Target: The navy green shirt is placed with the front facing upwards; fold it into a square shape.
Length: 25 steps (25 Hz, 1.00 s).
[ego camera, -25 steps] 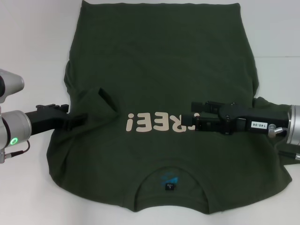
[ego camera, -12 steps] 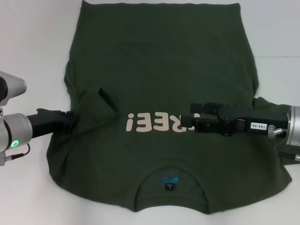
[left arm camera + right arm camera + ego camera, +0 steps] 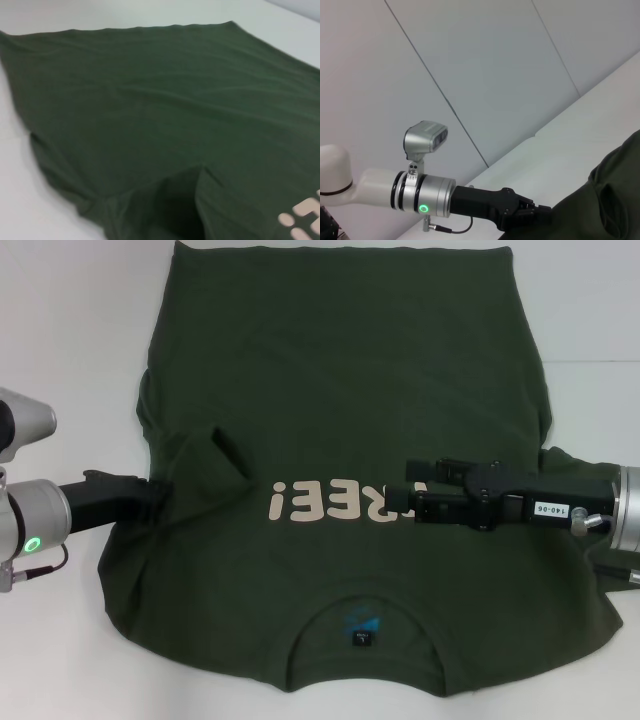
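Movement over the last second belongs to the left pincer (image 3: 158, 492): it was lying on the cloth near the left sleeve, and it has now drawn back to the very edge of the navy green shirt (image 3: 340, 370). Its tips are buried in the fabric there, so I cannot tell whether they are closed on the hem or merely touching it. The right pincer (image 3: 408, 498) has not shifted; it lies across the chest, covering the first letter of the cream lettering (image 3: 330, 503), and it is wide open. The shirt lies flat and face-up on the white desk (image 3: 70, 330), collar toward the robot. My guess is that the left arm is setting up a sleeve-side grab, with the left sleeve already folded in.
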Each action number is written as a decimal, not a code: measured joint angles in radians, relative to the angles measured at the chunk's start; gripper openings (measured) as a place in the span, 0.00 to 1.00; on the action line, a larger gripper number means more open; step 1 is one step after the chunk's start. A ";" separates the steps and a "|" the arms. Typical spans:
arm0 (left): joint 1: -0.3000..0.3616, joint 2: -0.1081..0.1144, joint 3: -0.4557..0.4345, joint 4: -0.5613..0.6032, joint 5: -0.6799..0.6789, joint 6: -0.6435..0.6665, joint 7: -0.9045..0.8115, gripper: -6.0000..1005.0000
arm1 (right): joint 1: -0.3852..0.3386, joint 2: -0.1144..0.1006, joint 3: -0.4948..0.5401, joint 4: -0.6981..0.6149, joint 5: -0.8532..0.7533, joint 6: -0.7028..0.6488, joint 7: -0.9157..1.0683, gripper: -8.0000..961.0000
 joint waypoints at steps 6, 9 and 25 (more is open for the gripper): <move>0.013 -0.002 -0.003 0.071 -0.007 0.098 -0.034 0.04 | 0.000 0.000 0.001 0.004 0.000 0.000 -0.006 0.90; 0.015 -0.002 -0.014 0.095 -0.010 0.140 -0.051 0.04 | 0.000 0.000 0.003 0.006 0.000 0.000 -0.010 0.90; 0.001 -0.001 -0.022 0.104 -0.014 0.147 -0.077 0.04 | -0.005 0.000 0.006 0.003 0.000 0.003 -0.014 0.90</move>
